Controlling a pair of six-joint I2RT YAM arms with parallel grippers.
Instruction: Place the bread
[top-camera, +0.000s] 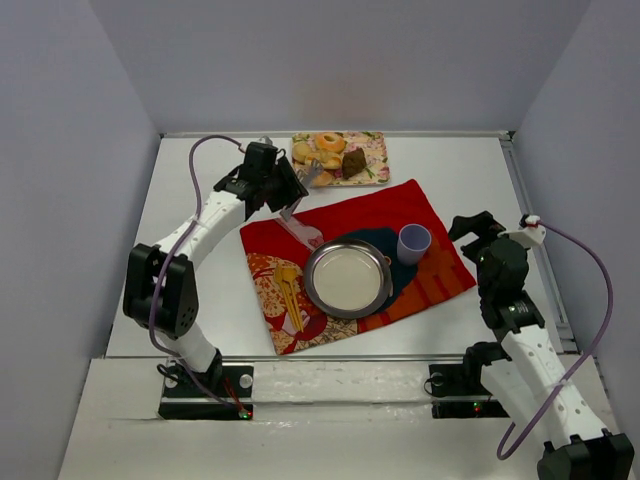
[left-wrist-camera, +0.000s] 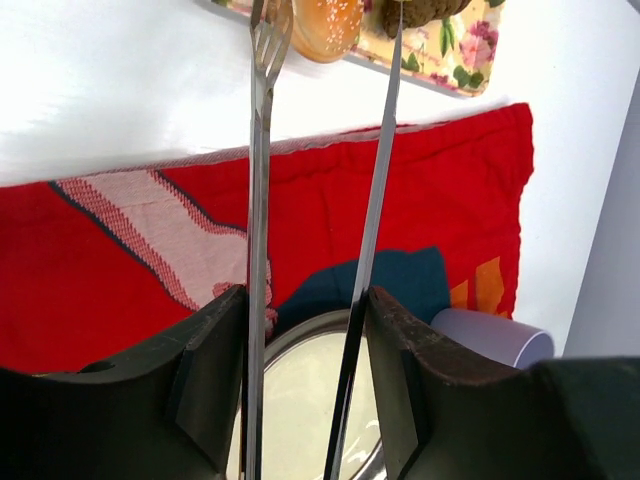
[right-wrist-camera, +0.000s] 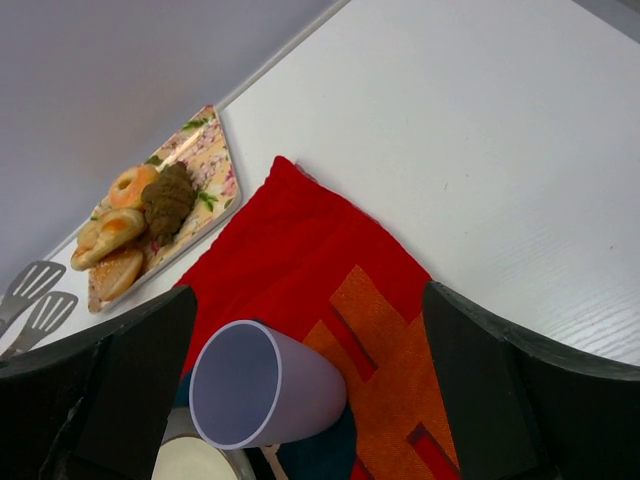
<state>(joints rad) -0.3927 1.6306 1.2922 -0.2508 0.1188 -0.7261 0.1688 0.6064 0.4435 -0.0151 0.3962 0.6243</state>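
While both arms hang over the white table (top-camera: 450, 170), the biggest thing on it is the red cloth (top-camera: 380, 212), spread across the middle with patterned patches at its near left corner and an orange one at the right. At the far edge, just beyond the cloth, lies a floral tray (top-camera: 372, 148) loaded with baked goods. A round metal plate (top-camera: 347, 278) sits on the near half of the cloth, and a lavender cup (top-camera: 414, 242) stands just to its right on a dark blue patch. The left arm stretches out toward the tray, and the left gripper (left-wrist-camera: 305, 310) has its jaws clamped on a pair of metal tongs (left-wrist-camera: 258, 150), one finger pressed against the outside of each blade. The blades stand apart and point at the tray's near edge. The bread (left-wrist-camera: 325, 25), a seeded golden-brown roll, rests on that near edge, between the two tong tips as the left wrist camera shows it; whether either tip touches it I cannot tell. A dark brown cake piece (right-wrist-camera: 168, 200) lies just right of it, with a ring doughnut (right-wrist-camera: 130, 185) farther back. The right gripper (right-wrist-camera: 308, 295) hovers at the cloth's right side near the cup, its jaws wide apart.
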